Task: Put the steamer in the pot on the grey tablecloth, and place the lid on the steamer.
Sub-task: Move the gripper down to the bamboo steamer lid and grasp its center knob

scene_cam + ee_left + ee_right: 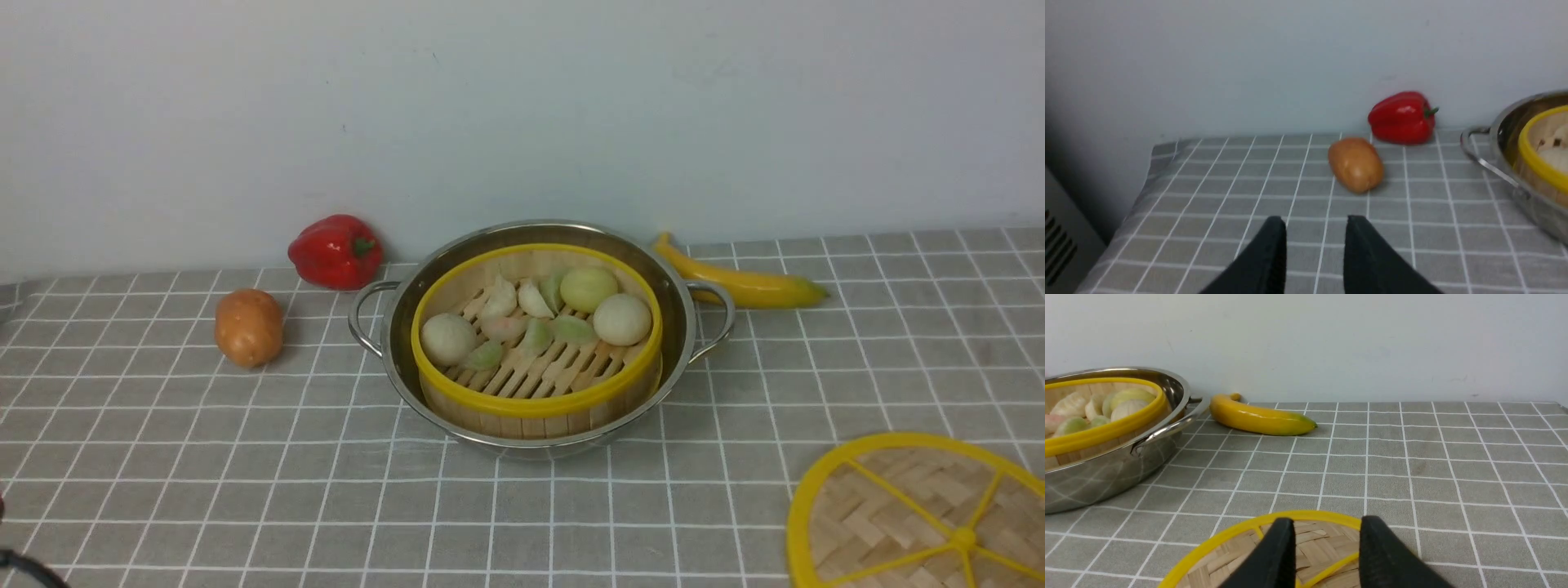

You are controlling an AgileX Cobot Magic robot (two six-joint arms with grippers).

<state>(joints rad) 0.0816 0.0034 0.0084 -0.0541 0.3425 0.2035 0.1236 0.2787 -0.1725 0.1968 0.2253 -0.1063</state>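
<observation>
Hanging with jaws parted and empty at the right gripper [1327, 520], well clear of the lid [1229, 555] lying by the grey tablecloth's [245, 490] near right corner; left gripper [1315, 218] parted too, apparently empty. Sitting already in the pot [539, 233] toward the far edge: the steamer [535, 402]. Remaining: lidding.

Open grey tablecloth [245, 490] lay in front of the pot [397, 343]. A potato [248, 327] and red pepper [335, 251] stood off its left side. A banana [739, 282] lay just behind its right handle.
</observation>
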